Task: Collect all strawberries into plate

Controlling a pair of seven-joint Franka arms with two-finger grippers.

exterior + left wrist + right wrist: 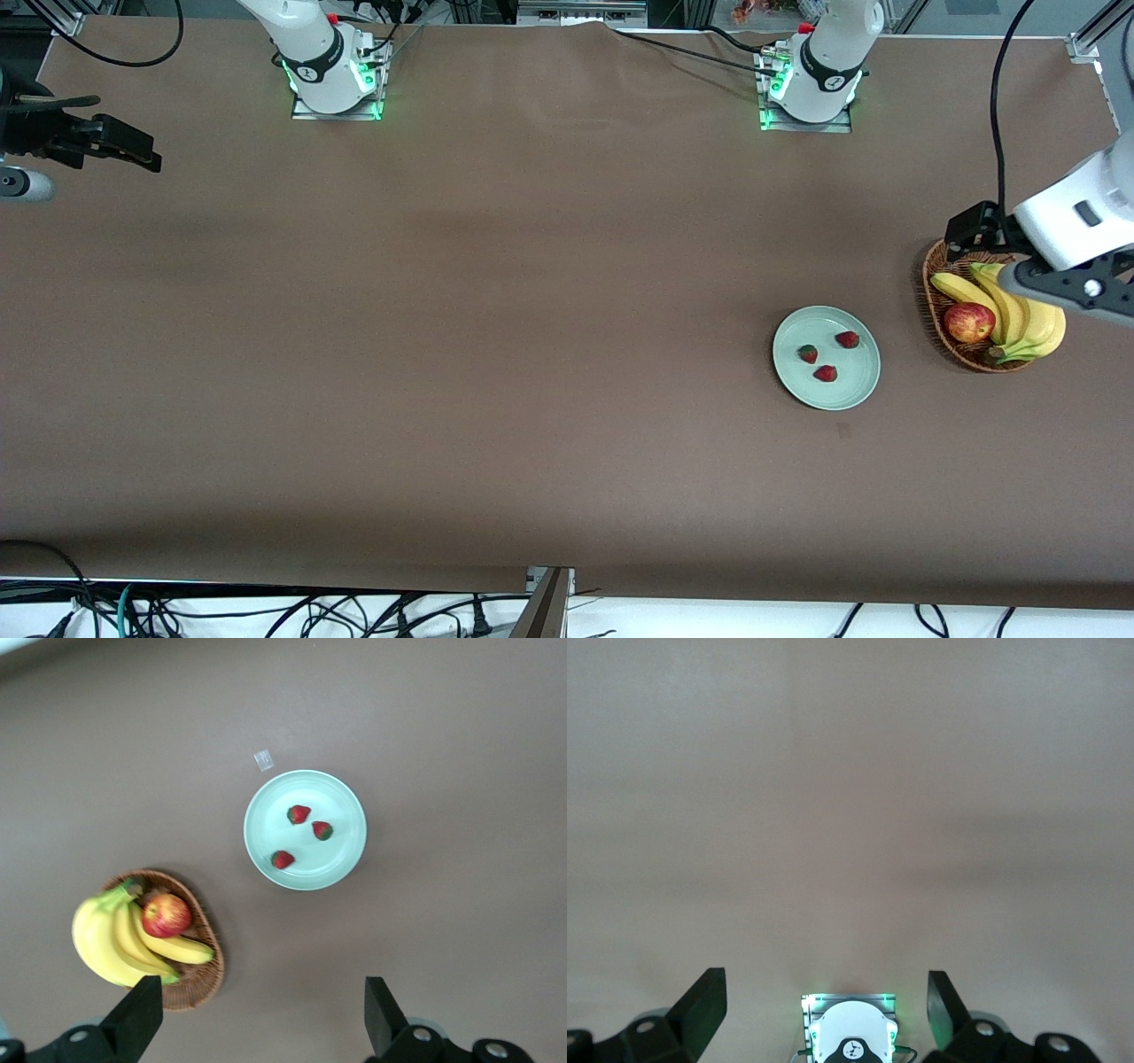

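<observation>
Strawberries: all three (848,338) (808,354) (826,373) lie inside the plate, apart from each other and not touching. I see them also in my left wrist view (299,813) (322,829) (283,859).
Plate: the pale mint-green plate (864,386) (347,859) stands flat on the worktop (496,354), toward the left arm's end, with some bare worktop between it and the basket.
Basket: the brown wicker basket (932,275) (205,979) stands beside the plate, more toward the left arm's end of the worktop. It holds a bunch of yellow bananas (1019,321) (111,943) and a red apple (968,322) (166,915).
My left hand: it (966,232) (261,1014) hangs in the air over the basket. Its two fingers (137,1014) are spread wide and hold nothing.
My right hand: it (128,146) (824,1005) is up over the bare worktop at the right arm's end, well apart from the plate and the fruit. Its fingers (704,1001) are also spread and empty; this arm waits.
Small item: a little pale square thing (263,759) lies on the worktop just beside the plate rim; what it is I cannot tell.
</observation>
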